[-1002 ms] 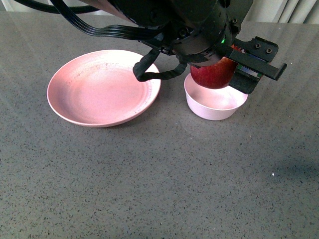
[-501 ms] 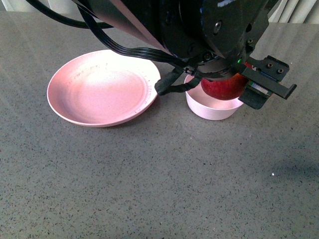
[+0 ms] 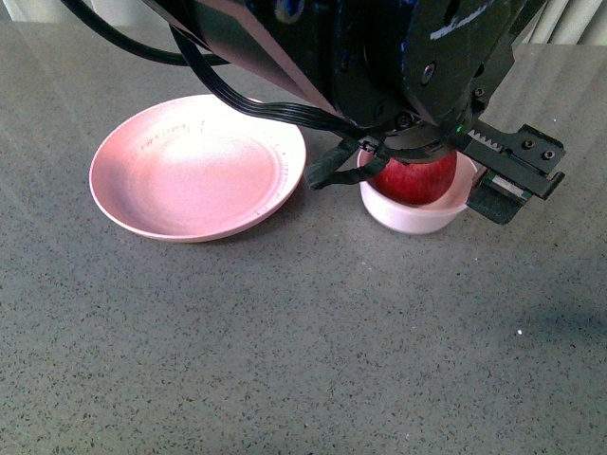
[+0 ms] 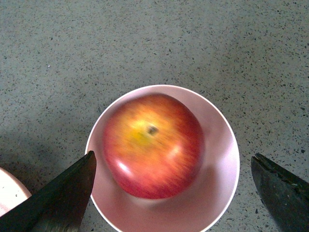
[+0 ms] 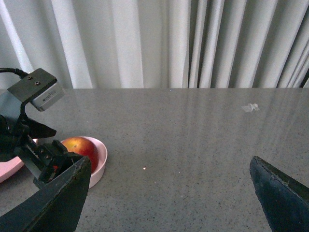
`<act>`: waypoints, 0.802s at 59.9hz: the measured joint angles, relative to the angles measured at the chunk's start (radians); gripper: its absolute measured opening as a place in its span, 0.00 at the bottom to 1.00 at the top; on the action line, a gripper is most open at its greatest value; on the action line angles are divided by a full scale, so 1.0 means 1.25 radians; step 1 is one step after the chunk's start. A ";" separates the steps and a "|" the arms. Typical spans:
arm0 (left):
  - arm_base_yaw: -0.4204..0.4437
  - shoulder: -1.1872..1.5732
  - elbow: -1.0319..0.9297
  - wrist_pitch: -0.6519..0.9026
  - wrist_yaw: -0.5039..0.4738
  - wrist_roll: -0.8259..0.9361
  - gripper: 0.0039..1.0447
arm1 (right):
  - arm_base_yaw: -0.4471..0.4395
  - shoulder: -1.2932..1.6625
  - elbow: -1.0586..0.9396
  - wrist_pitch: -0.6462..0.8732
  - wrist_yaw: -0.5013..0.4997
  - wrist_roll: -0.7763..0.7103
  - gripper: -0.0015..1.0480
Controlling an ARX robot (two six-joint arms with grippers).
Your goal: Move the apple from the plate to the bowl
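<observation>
The red apple [image 3: 415, 181] with a yellow patch at its stem sits in the small pale pink bowl [image 3: 417, 218]; it is blurred in the left wrist view [image 4: 152, 145], inside the bowl [image 4: 219, 174]. My left gripper [image 4: 176, 193] is open, its jaws wide apart on either side of the bowl, just above it. In the front view the left arm covers the back of the bowl. The wide salmon-pink plate [image 3: 197, 167] lies empty to the left. My right gripper [image 5: 169, 193] is open and empty over bare table, with the apple [image 5: 81, 147] and bowl [image 5: 99, 164] off to one side.
A grey speckled table [image 3: 285, 351] carries everything. White curtains [image 5: 159, 43] hang behind its far edge. A small white scrap [image 5: 250, 107] lies on the table far from the bowl. A plate edge [image 4: 9, 191] shows beside the left jaw.
My left gripper lowered the apple over the bowl, then opened. The apple has dropped into the bowl and the jaws are now apart from it.
</observation>
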 joint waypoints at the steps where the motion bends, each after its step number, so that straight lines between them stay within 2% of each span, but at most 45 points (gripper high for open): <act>1: 0.000 0.000 0.000 0.000 0.001 -0.001 0.92 | 0.000 0.000 0.000 0.000 0.000 0.000 0.91; 13: 0.014 -0.013 -0.009 0.004 0.021 -0.004 0.92 | 0.000 0.000 0.000 0.000 0.000 0.000 0.91; 22: 0.043 -0.088 -0.074 0.047 0.069 -0.023 0.92 | 0.000 0.000 0.000 0.000 0.000 0.000 0.91; 31: 0.117 -0.181 -0.146 0.079 0.127 -0.046 0.92 | 0.000 0.000 0.000 0.000 0.000 0.000 0.91; 39: 0.215 -0.247 -0.190 0.092 0.174 -0.068 0.92 | 0.000 0.000 0.000 0.000 0.000 0.000 0.91; 40: 0.228 -0.254 -0.208 0.131 0.136 -0.064 0.90 | 0.000 0.000 0.000 0.000 0.000 0.000 0.91; 41: 0.249 -0.268 -0.249 0.234 0.040 -0.061 0.85 | 0.000 0.000 0.000 0.000 0.000 0.000 0.91; 43: 0.294 -0.300 -0.336 0.402 -0.086 -0.058 0.76 | 0.000 0.000 0.000 0.000 -0.001 0.000 0.91; 45: 0.332 -0.338 -0.411 0.506 -0.145 -0.056 0.69 | 0.000 0.000 0.000 0.000 0.000 0.000 0.91; 48: 0.375 -0.389 -0.488 0.595 -0.162 -0.056 0.61 | 0.000 0.000 0.000 0.000 0.000 0.000 0.91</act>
